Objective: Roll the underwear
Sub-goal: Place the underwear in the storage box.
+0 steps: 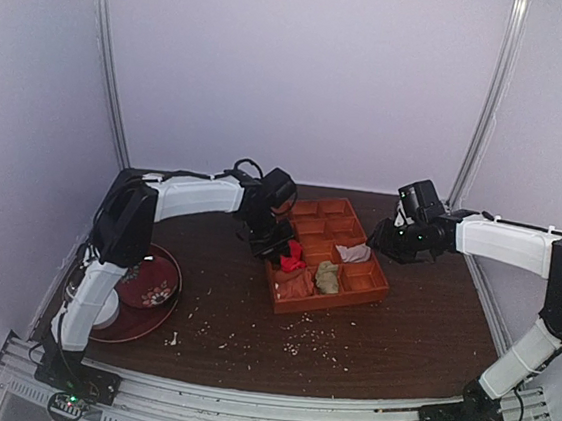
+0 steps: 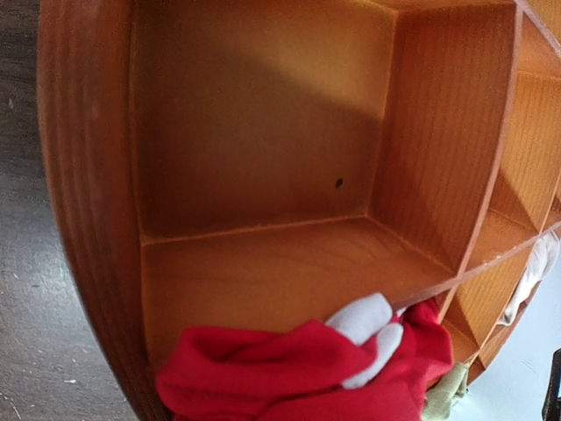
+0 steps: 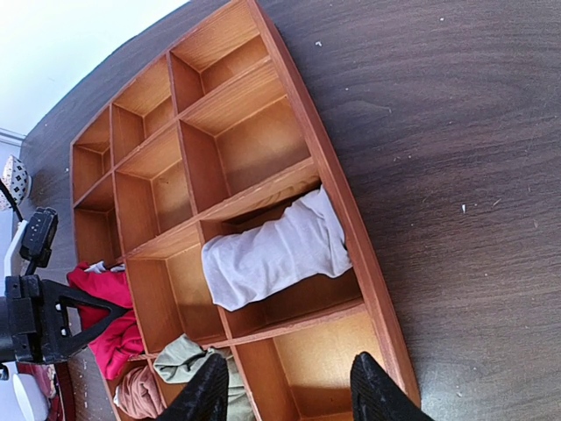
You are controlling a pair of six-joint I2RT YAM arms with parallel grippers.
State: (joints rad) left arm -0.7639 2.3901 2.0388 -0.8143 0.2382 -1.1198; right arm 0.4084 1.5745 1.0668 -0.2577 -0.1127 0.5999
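Observation:
The red underwear (image 1: 291,257) with white trim hangs bunched at my left gripper (image 1: 276,242), over the left-side compartments of the orange wooden divider tray (image 1: 331,304). In the left wrist view the red fabric (image 2: 298,373) fills the bottom and hides my fingers, above a bare compartment of the tray (image 2: 88,175). It also shows in the right wrist view (image 3: 105,307). My right gripper (image 1: 383,239) hovers open and empty by the tray's right side, its gap (image 3: 285,390) over a near compartment of the tray (image 3: 296,96).
The tray holds a white rolled cloth (image 3: 276,250), an olive cloth (image 3: 188,364) and a rust-pink cloth (image 3: 140,395). A red patterned plate (image 1: 148,282) sits at the left by the left arm's base. Crumbs (image 1: 308,339) dot the dark table in front of the tray.

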